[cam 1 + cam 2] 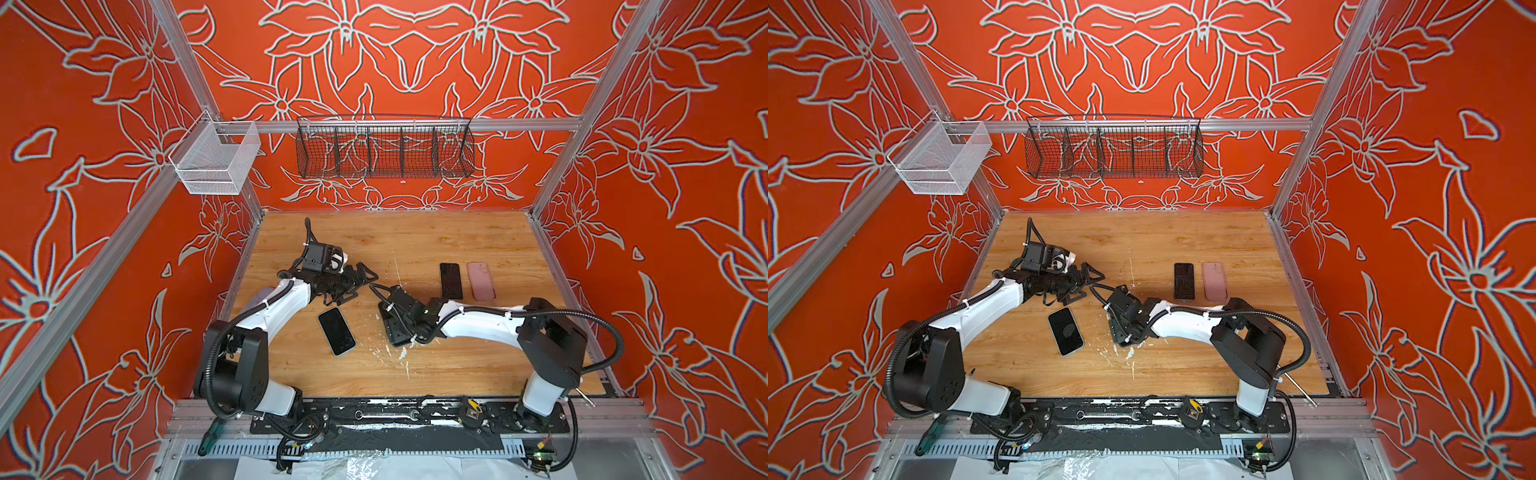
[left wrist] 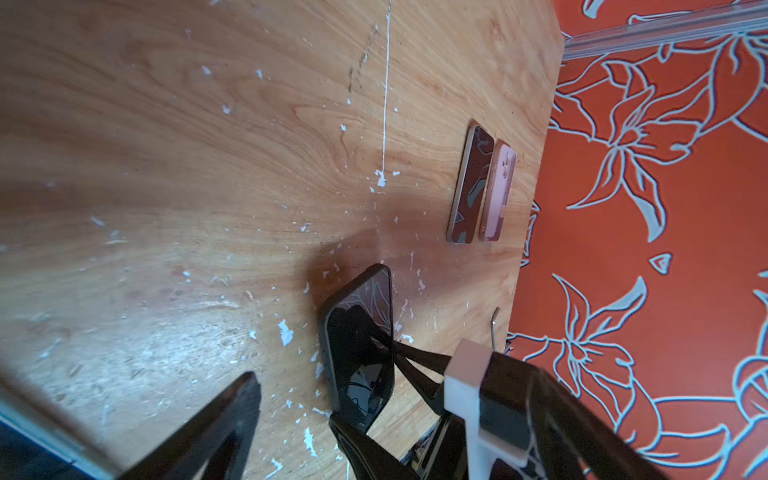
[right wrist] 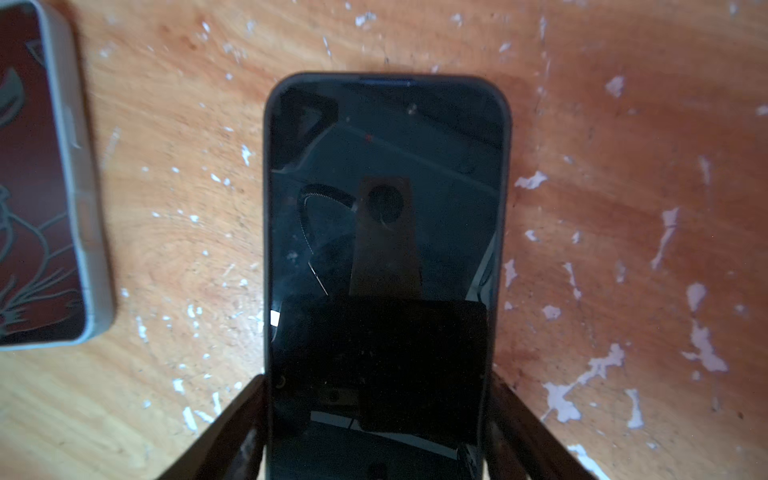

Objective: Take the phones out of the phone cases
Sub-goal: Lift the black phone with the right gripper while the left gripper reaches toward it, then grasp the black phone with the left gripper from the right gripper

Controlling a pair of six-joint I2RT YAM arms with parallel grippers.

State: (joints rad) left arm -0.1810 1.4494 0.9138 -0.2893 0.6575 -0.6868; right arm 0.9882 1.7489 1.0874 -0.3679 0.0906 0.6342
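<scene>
In both top views, a wooden table [image 1: 415,241] holds a bare black phone [image 1: 451,281] just beside an empty pink case [image 1: 481,281] at the far right; that pair looks already separated. A grey-cased phone [image 1: 337,331] lies near the middle, untouched. The left gripper [image 1: 361,286] hangs above the table, turned on its side at the end of an arm stretched toward the centre. Its jaws are spread wide and empty. The right arm folds in from the right, wrist bent down, so the right gripper [image 1: 397,334] points at the table and hides what it holds.

In the left wrist view, a dark-cased phone [image 2: 359,345] tilts up off the wood, with thin black fingers [image 2: 415,365] reaching in to it from the right arm.

In the right wrist view, the right gripper's fingers press against both long edges of the dark-cased phone, clenched across its width, screen facing the camera. The phone is not yet out of its case, so the removal itself appears to remain.
</scene>
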